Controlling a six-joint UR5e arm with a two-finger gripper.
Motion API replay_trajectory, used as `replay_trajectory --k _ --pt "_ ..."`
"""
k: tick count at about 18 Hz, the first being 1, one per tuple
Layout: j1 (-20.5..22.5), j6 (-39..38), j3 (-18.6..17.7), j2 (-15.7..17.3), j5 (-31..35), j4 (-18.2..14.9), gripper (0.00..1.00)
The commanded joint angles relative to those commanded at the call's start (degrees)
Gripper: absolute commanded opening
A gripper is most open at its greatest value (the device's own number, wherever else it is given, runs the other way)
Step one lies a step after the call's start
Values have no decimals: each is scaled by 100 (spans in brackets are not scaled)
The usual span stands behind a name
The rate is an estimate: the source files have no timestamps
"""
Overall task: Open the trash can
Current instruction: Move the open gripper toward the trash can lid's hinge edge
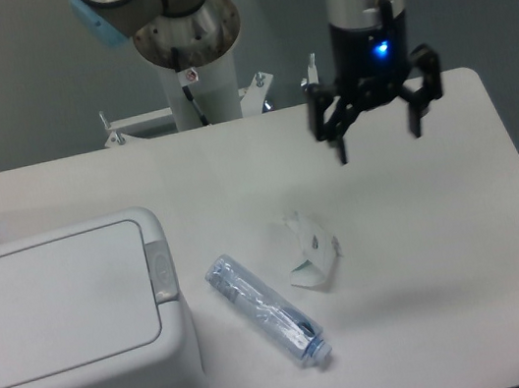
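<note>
The trash can (73, 330) I am to open sits at the near left corner of the counter (424, 226): a big boxy white plastic bin with rounded corners. Its flat rectangular lid lies shut, the small grey push tab (160, 267) on its right edge.
</note>
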Motion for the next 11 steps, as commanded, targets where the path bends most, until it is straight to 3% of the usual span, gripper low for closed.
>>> replay_trajectory --k 7,11 --pt "-703 -414 -53 -123 -27 17 100" --pt "-1020 -476 -61 -298 -27 579 100"
